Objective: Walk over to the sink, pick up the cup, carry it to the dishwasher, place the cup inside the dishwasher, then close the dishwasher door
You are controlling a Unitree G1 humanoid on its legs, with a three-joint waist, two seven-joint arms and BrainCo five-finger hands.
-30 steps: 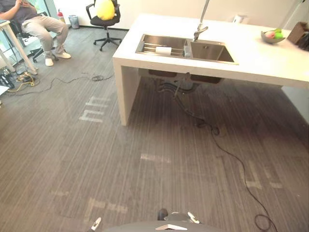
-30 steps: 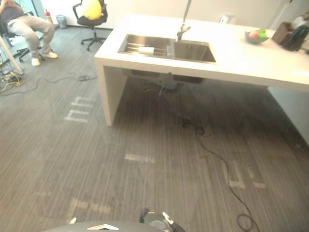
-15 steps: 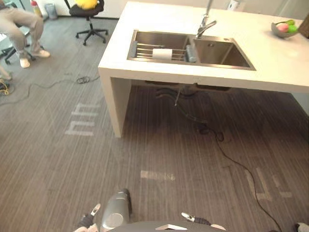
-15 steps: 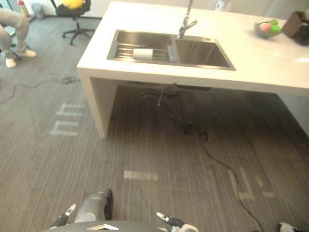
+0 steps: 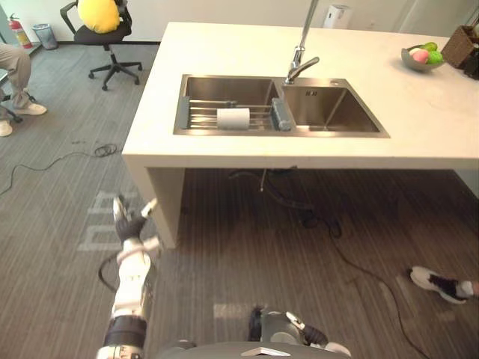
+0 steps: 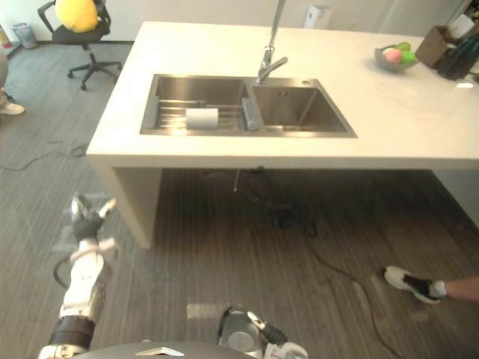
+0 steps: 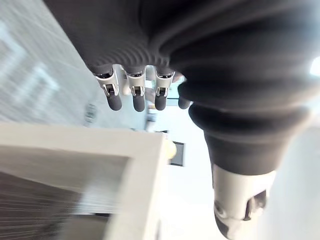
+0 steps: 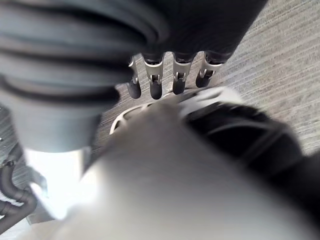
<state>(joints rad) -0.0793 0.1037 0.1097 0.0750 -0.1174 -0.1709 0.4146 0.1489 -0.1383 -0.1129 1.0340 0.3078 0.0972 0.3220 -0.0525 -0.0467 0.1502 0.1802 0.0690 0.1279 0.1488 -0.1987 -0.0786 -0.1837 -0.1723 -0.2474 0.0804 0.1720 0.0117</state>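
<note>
Approach step, we judge: cup (image 5: 233, 117) lies in the sink (image 5: 337, 112); left robot hand (image 5: 129, 223) is raised forward and right robot hand (image 8: 155, 80) hangs low, both spread-fingered, empty. Next: step closer, reach.

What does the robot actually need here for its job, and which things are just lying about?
For the job: the white cup, lying on the rack in the sink; the left hand, open and empty.
Just lying about: fruit bowl, office chair, a person's shoe.
</note>
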